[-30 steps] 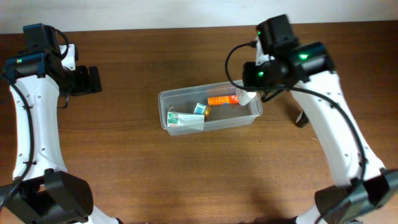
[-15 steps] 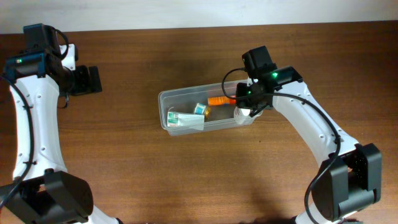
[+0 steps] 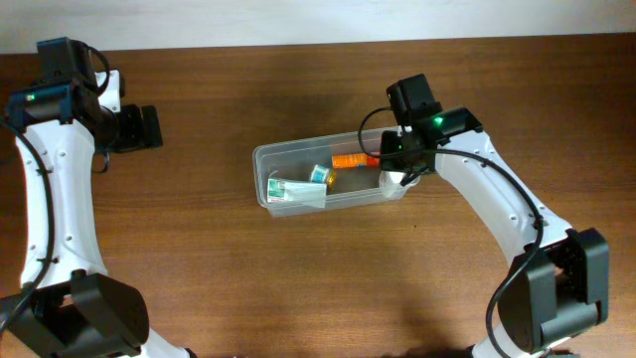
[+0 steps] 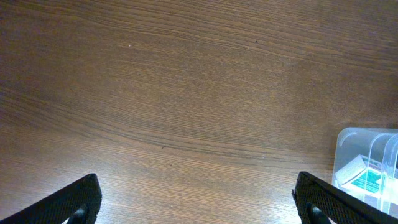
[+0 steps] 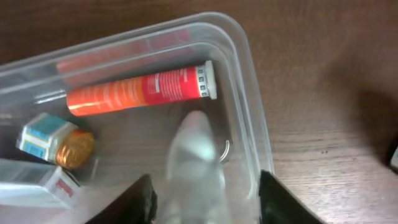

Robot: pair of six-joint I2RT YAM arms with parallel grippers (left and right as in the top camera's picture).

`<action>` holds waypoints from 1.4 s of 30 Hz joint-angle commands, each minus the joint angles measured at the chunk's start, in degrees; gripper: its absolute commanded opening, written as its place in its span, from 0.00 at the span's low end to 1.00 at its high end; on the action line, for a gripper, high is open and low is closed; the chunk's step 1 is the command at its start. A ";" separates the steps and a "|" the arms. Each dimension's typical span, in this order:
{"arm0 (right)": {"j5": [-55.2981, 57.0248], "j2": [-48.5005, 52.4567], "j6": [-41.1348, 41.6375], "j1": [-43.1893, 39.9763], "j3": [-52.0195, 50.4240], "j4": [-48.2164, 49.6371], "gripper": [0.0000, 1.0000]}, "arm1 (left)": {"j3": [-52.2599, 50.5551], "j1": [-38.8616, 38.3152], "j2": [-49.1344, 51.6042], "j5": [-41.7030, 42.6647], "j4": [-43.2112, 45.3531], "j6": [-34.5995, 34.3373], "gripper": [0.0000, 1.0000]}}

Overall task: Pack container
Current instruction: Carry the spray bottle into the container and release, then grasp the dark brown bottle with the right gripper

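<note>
Two claws, both spread apart: right claw (image 5: 205,182) over container (image 5: 249,106), pale bottle (image 5: 196,162) between its fingers (image 5: 140,202), orange tube (image 5: 137,90) just beyond; left claw (image 4: 195,186) above worktop (image 4: 186,93)

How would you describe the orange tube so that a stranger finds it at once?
In the middle of the table stands the clear container. The orange tube lies on its side along its far wall, toward the robot's right. It alone is long and orange; its neighbours include a gold-capped bottle and a white-and-green box.
</note>
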 commanded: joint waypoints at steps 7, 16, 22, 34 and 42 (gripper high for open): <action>2.36 -7.08 -3.82 -0.22 15.26 -12.96 0.76 | 0.42 0.13 -1.09 0.20 -0.04 -0.59 0.99; 2.47 -8.72 -3.82 -15.63 12.37 -19.96 0.76 | 0.42 0.13 -1.09 0.20 -0.04 -0.59 0.99; -1.20 -5.40 -3.74 -26.32 2.21 -13.92 0.75 | 0.42 0.13 -1.09 0.20 -0.04 -0.59 0.99; -8.00 -1.18 -3.93 -31.76 -2.91 -9.31 0.59 | 0.42 0.13 -1.09 0.20 -0.04 -0.59 0.99; -8.13 0.63 -3.87 -31.56 -2.91 -7.56 0.52 | 0.42 0.13 -1.09 0.20 -0.04 -0.59 0.99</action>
